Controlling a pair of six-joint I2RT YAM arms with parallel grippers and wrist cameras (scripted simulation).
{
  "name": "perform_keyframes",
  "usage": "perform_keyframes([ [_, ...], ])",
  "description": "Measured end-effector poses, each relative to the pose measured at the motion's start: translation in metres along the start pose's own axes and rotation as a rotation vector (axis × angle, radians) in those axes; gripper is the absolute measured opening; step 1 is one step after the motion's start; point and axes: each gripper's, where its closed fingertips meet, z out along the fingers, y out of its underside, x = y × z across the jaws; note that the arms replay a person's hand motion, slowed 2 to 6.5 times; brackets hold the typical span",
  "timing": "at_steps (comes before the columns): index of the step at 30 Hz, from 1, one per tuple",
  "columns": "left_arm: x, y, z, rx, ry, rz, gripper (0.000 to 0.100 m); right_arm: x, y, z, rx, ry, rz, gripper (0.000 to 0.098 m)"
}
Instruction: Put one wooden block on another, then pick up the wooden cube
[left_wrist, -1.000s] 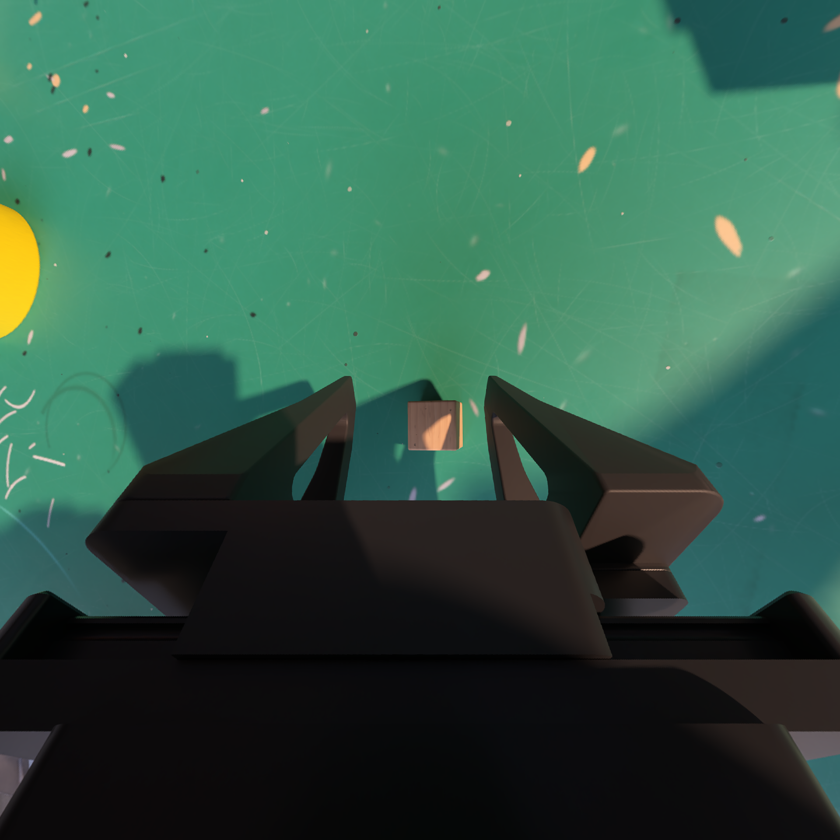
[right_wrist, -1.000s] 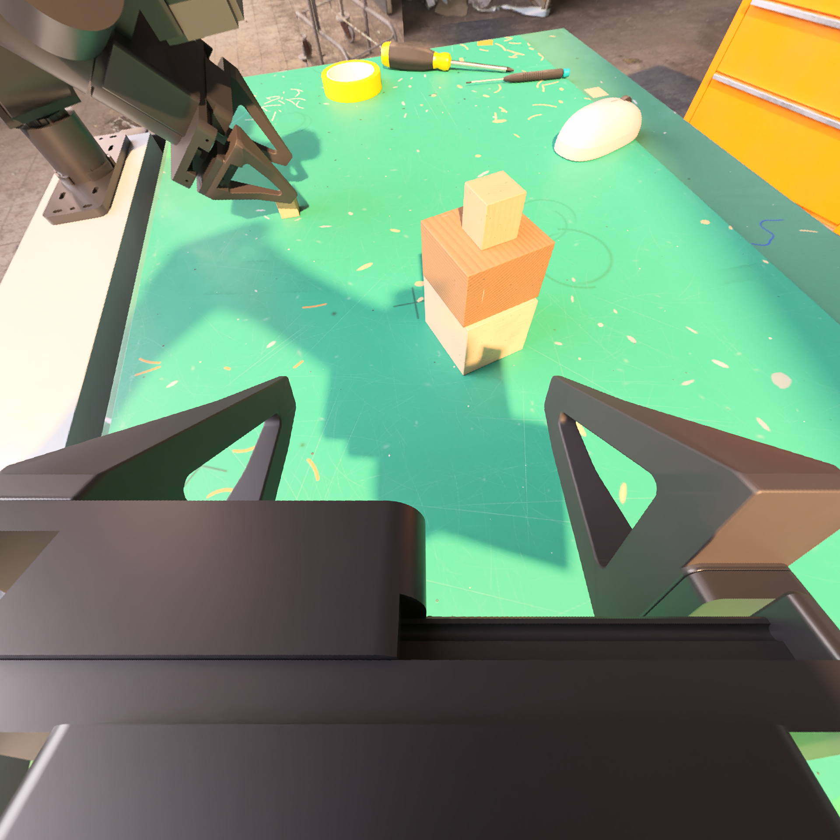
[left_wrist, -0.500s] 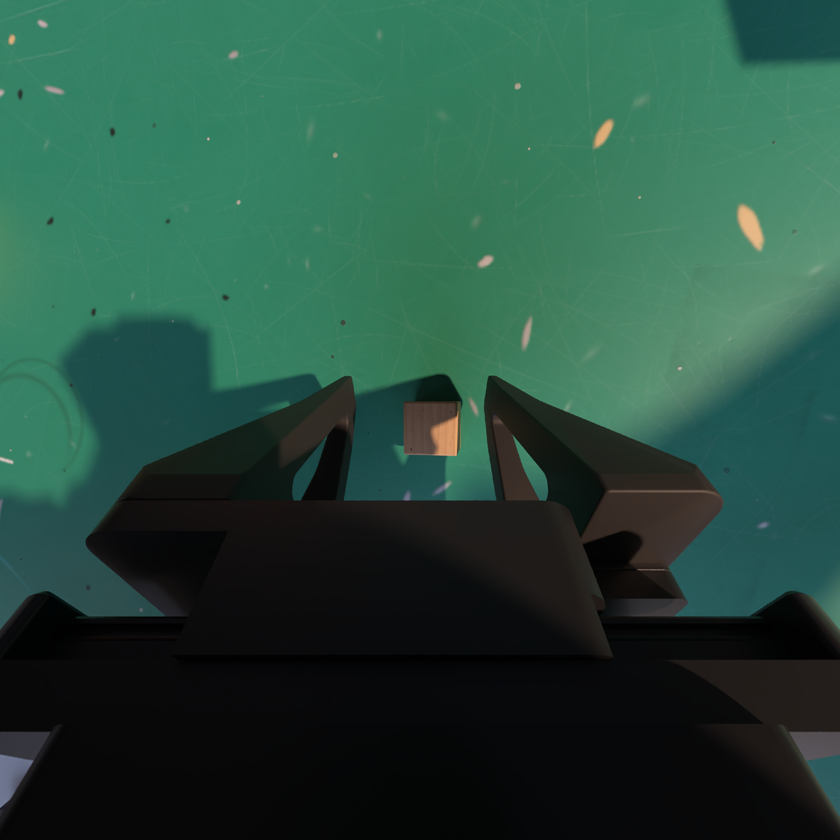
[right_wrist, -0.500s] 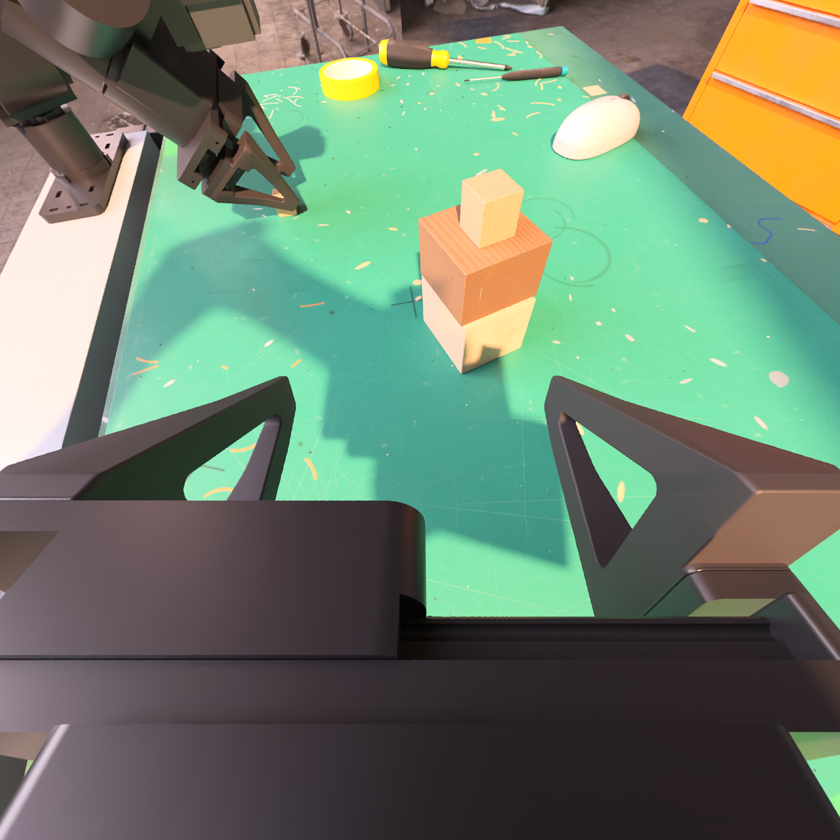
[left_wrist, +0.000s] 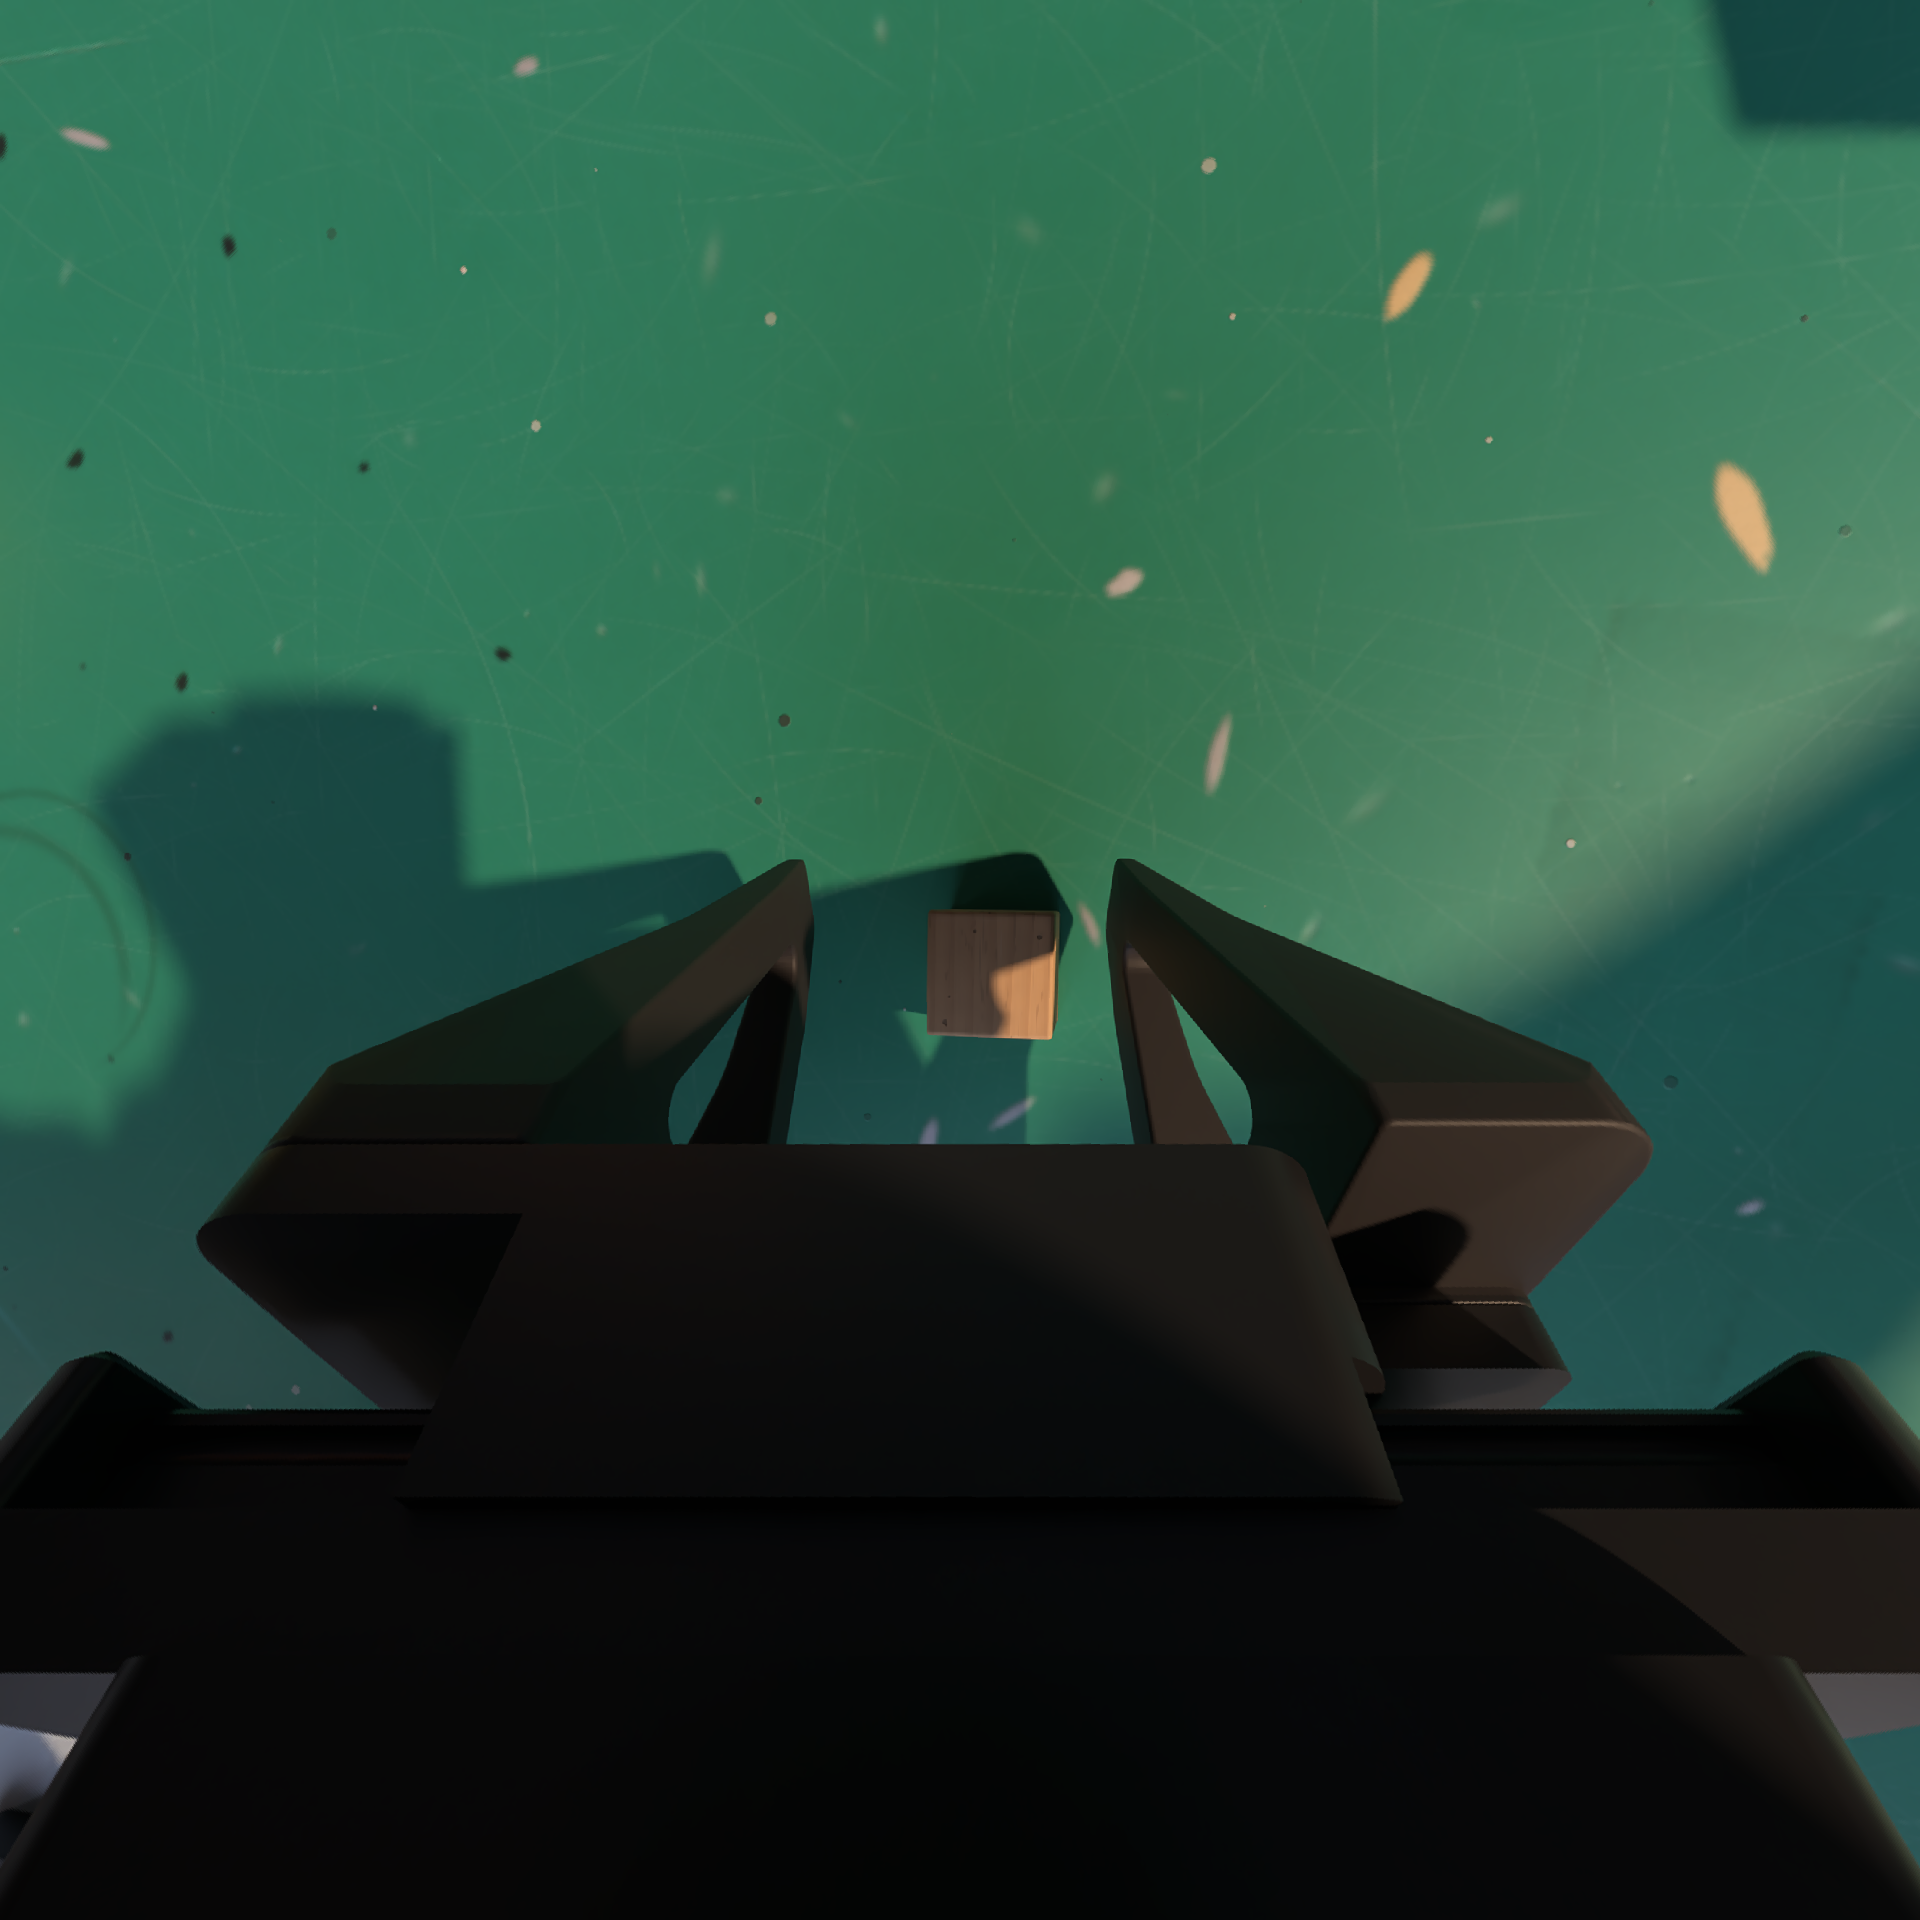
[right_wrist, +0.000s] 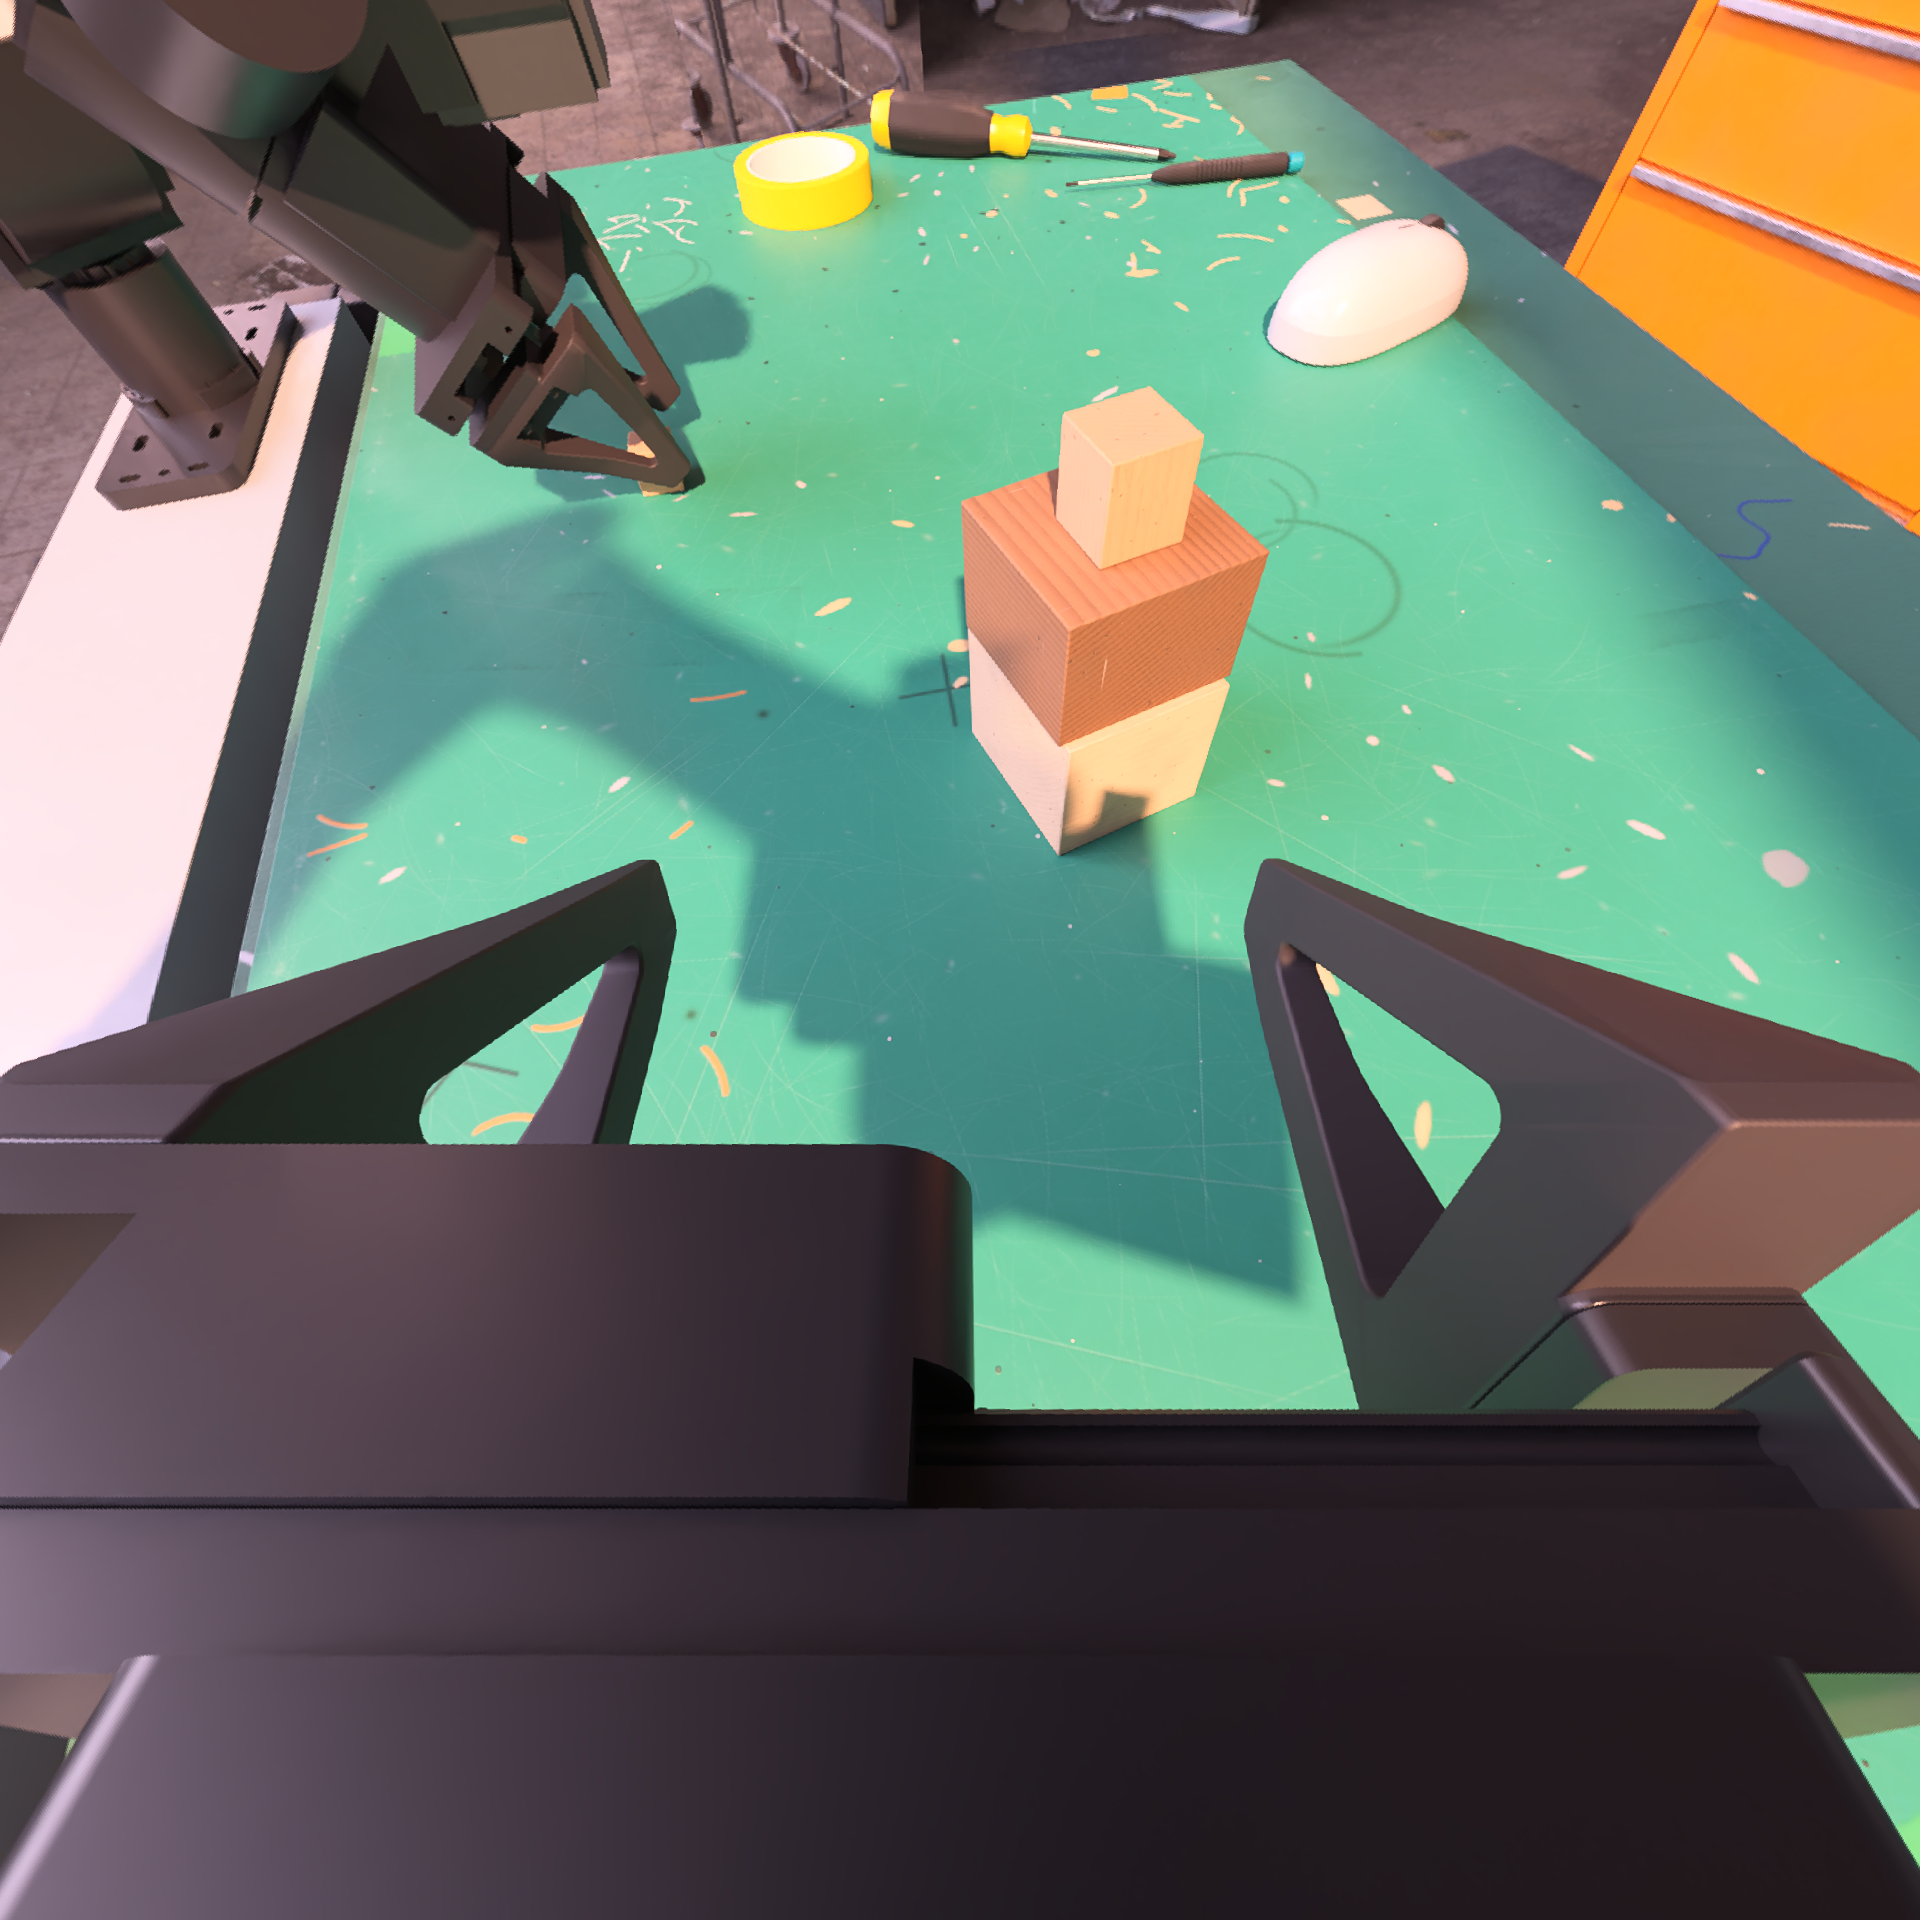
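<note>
A small wooden cube (left_wrist: 992, 975) lies on the green table (left_wrist: 935, 416), between the fingers of my left gripper (left_wrist: 961, 894). The gripper is open, with gaps on both sides of the cube. In the right wrist view the left gripper (right_wrist: 665, 457) is low at the table's far left, with the cube (right_wrist: 657, 484) just showing at its fingertips. A stack stands mid-table: a small pale block (right_wrist: 1127, 473) on a brown block (right_wrist: 1112, 613) on a pale block (right_wrist: 1101, 769). My right gripper (right_wrist: 961, 883) is open and empty, above the table in front of the stack.
A yellow tape roll (right_wrist: 802, 179), two screwdrivers (right_wrist: 997, 133) and a white computer mouse (right_wrist: 1366, 296) lie at the far end. An orange drawer cabinet (right_wrist: 1766, 239) stands at the right. The left arm's base (right_wrist: 177, 416) sits on a white ledge at the left.
My left gripper has come down closer to the table, keeping the cube centred between its open fingers. The tape roll has left its view. The right gripper and the stack have barely moved.
</note>
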Motion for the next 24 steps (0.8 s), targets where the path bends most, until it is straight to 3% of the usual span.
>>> perform_keyframes([
  [10,0.0019,0.0037,-0.0005,-0.011,0.020,-0.006,0.044,-0.0009,-0.0004,-0.0013,0.001,0.000,-0.004,0.0940],
  [22,0.0048,0.0057,-0.0009,-0.011,0.048,-0.017,0.020,-0.0012,-0.0019,-0.0027,0.006,0.001,-0.006,0.0940],
  [24,0.0049,0.0056,-0.0007,-0.009,0.051,-0.019,0.021,-0.0012,-0.0027,-0.0032,0.009,0.003,-0.008,0.0940],
])
